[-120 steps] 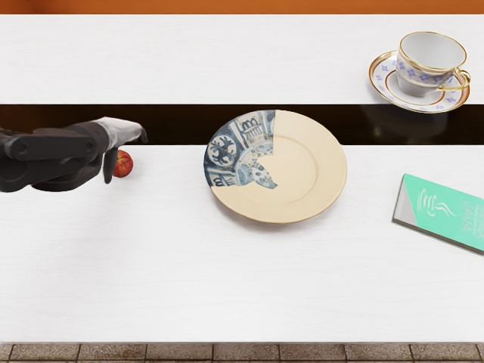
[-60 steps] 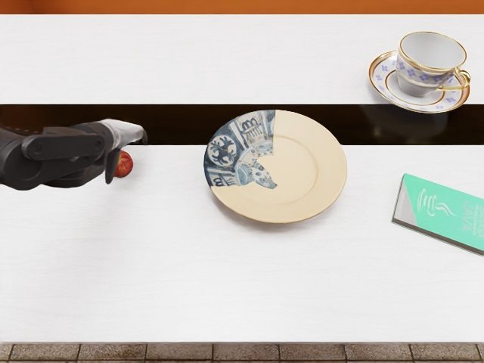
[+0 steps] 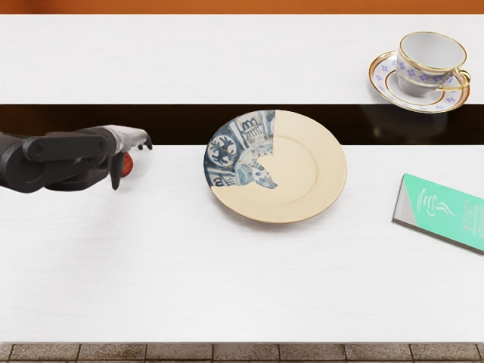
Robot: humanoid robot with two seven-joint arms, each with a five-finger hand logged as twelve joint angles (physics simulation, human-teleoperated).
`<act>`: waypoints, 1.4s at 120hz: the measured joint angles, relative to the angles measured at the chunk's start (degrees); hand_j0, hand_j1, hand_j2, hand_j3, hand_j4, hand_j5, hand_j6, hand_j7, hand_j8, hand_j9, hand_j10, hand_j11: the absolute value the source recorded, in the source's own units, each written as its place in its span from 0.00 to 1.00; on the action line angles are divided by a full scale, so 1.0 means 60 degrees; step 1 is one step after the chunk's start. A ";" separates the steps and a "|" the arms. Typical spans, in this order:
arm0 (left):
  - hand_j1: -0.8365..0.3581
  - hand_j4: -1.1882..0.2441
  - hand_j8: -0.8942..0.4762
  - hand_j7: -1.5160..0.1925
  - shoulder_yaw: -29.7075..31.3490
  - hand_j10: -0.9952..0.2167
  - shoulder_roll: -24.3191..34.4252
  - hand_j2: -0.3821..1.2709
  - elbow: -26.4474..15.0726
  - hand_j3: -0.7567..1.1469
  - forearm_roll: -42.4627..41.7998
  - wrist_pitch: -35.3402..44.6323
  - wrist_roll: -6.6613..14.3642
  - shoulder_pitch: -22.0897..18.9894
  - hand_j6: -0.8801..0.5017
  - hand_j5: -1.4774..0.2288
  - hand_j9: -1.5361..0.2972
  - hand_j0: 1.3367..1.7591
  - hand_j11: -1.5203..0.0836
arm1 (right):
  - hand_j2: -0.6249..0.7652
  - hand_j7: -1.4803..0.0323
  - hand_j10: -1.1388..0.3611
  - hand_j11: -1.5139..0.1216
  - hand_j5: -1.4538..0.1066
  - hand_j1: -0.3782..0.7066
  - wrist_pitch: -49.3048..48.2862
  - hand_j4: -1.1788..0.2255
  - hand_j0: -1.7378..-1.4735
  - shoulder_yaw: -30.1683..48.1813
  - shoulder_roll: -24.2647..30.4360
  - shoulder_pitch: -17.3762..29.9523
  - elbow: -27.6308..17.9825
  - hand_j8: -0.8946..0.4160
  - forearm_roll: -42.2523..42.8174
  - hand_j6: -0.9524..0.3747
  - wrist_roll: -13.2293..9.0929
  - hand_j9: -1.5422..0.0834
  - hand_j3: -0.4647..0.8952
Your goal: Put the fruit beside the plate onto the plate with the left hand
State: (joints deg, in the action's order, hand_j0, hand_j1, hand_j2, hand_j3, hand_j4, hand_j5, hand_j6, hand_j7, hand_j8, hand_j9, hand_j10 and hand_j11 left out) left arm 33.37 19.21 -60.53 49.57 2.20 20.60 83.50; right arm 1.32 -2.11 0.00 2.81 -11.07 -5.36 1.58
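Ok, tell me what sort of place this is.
Probably a dining or café table: a decorated plate, a teacup on its saucer and a green menu-like card sit on a white tabletop.

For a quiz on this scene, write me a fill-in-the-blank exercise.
The small red fruit lies ____ of the round cream plate with blue pattern.
The black left hand partly hides the red ____.
The gold-rimmed white cup stands on a ____.
The green booklet lies ____ of the plate.
Missing: left; fruit; saucer; right.
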 joint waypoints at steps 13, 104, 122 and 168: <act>0.73 0.64 0.46 0.66 -0.0153 0.60 0.0075 0.26 -0.0023 0.40 -0.0341 0.0018 -0.0030 -0.0016 0.45 0.66 0.65 0.76 0.73 | 0.45 0.95 0.74 0.90 0.91 0.06 0.0000 0.82 0.30 0.0000 0.0000 0.0000 0.0000 0.66 0.0000 0.69 0.0000 0.92 0.34; 0.47 0.46 0.33 0.49 -0.0241 0.39 0.0446 0.30 -0.0122 0.40 -0.0457 0.0122 -0.0184 -0.0118 0.30 0.46 0.46 0.76 0.51 | 0.45 0.95 0.74 0.90 0.91 0.06 0.0000 0.82 0.30 0.0000 0.0000 0.0000 0.0000 0.66 0.0000 0.69 0.0000 0.92 0.34; 0.42 0.40 0.39 0.42 -0.0238 0.31 0.0445 0.37 -0.0114 0.40 -0.0426 0.0162 -0.0227 -0.0187 0.34 0.37 0.37 0.74 0.42 | 0.45 0.95 0.74 0.90 0.91 0.06 0.0000 0.82 0.30 -0.0001 0.0000 0.0000 0.0000 0.66 -0.0001 0.69 0.0000 0.92 0.34; 0.39 0.27 0.54 0.22 -0.0266 0.42 0.0654 0.37 -0.0132 0.40 -0.0507 0.0226 -0.0300 -0.0177 0.46 0.20 0.20 0.71 0.22 | 0.45 0.95 0.74 0.90 0.91 0.06 0.0000 0.82 0.30 0.0000 0.0000 0.0000 0.0000 0.66 -0.0001 0.69 0.0000 0.92 0.34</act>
State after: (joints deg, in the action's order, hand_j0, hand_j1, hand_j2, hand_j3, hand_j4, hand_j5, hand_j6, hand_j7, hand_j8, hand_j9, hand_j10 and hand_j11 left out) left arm 31.78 23.13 -61.32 46.53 3.56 18.79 82.44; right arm 1.32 -2.11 0.00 2.81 -11.07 -5.36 1.58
